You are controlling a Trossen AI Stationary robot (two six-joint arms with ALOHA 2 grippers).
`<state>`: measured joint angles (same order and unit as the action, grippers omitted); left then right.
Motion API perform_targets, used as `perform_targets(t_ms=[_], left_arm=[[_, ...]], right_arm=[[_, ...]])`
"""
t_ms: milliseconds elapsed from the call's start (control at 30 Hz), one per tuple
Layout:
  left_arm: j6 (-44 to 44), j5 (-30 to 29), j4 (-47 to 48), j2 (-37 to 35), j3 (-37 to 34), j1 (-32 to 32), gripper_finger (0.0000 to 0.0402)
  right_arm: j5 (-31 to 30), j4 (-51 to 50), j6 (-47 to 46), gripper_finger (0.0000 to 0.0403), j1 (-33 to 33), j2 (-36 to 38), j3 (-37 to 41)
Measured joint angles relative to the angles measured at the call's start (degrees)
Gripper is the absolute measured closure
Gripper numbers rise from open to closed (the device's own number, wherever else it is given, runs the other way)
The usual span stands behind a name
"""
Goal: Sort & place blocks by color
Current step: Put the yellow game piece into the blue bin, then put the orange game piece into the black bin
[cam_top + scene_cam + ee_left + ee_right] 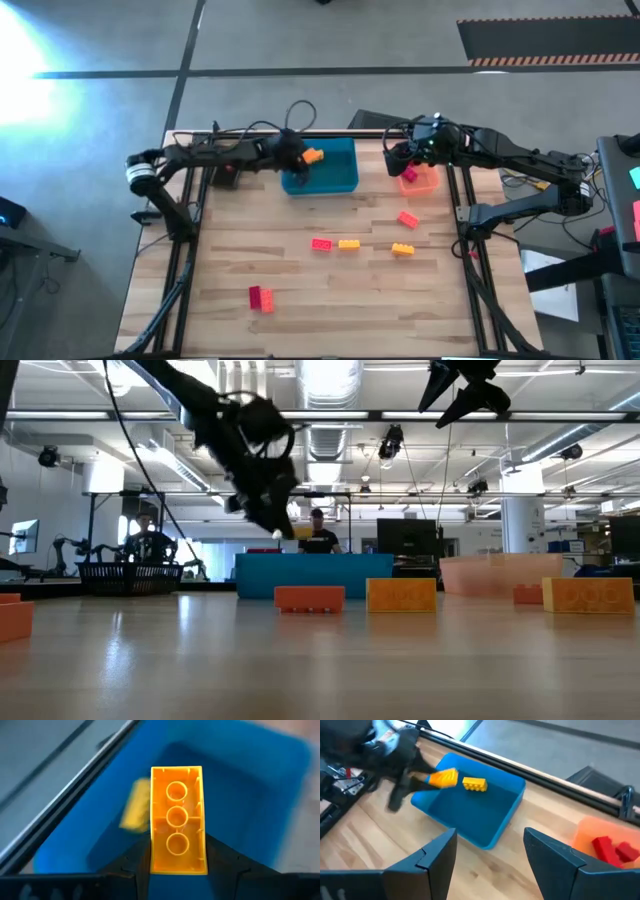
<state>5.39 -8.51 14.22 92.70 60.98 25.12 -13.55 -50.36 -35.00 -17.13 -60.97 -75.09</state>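
My left gripper [303,157] is shut on a yellow-orange block [177,820] over the far left part of the blue tray [335,178]. Another yellow block [474,784] lies on the tray's floor. My right gripper [490,851] hangs open and empty above the table's far right, next to the orange tray [428,184], which holds red blocks [609,848]. Loose on the table lie a red block [408,219], a red [321,243] and a yellow one [348,243] side by side, another yellow [402,249] and a red-pink one [261,297]. My left gripper pinches the yellow-orange block by its two long sides, at the end nearest the wrist [156,862]. The fingers slant down from the table's left and lie along the block, which sticks out past them. Its hollow underside faces the wrist camera. It hangs clear above the blue tray.
Both trays stand along the table's far edge, blue in the middle and orange to its right. The loose blocks lie across the middle and near left of the wooden top [300,280]. The low view shows a red block [310,598] and a yellow one [401,594] in front of the blue tray.
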Motion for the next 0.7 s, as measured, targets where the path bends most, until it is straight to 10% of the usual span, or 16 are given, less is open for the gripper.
perform_targets(t_ms=[700], left_arm=[[1.9, 0.4, -0.1, 0.9, -2.8, 3.0, 0.0230]], right_arm=[[0.4, -0.1, -15.1, 0.0184, 6.3, -2.9, 0.4]])
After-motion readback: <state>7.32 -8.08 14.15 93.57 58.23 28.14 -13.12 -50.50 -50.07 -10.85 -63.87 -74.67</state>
